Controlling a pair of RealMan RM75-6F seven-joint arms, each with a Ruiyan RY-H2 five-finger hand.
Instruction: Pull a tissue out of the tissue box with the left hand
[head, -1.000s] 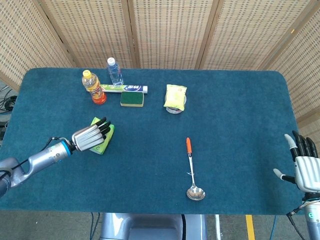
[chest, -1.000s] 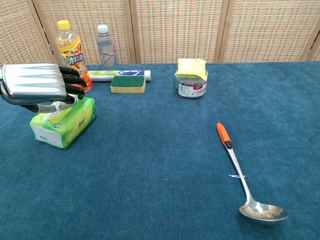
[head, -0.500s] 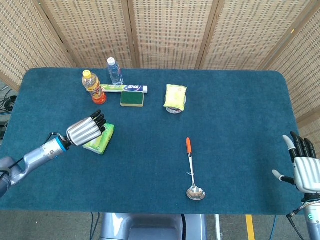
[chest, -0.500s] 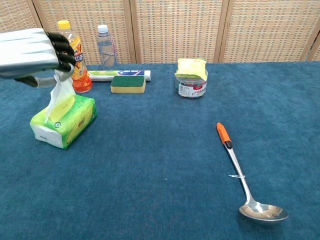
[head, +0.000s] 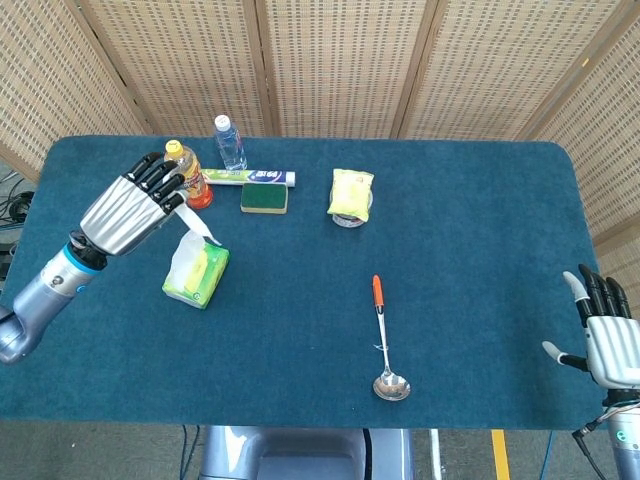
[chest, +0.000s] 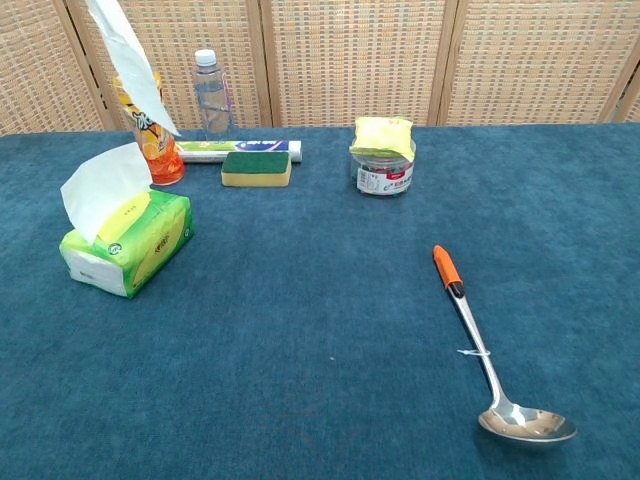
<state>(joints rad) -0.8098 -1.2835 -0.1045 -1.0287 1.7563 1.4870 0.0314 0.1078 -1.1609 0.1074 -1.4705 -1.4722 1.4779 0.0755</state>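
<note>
Item: tissue (chest: 132, 58) | Status: pulled free, pinched by raised left robot hand (head: 130, 208) above tissue box (chest: 128, 243) on worktop (head: 450, 250) | Next sheet stands up | Right robot hand (head: 610, 342): idle, fingers spread | Task: judged essentially complete.

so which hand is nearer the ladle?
Right. The right hand sits open at the table's near right edge, some way right of the ladle. The left hand is raised far across the table, holding a tissue above the tissue pack.
</note>
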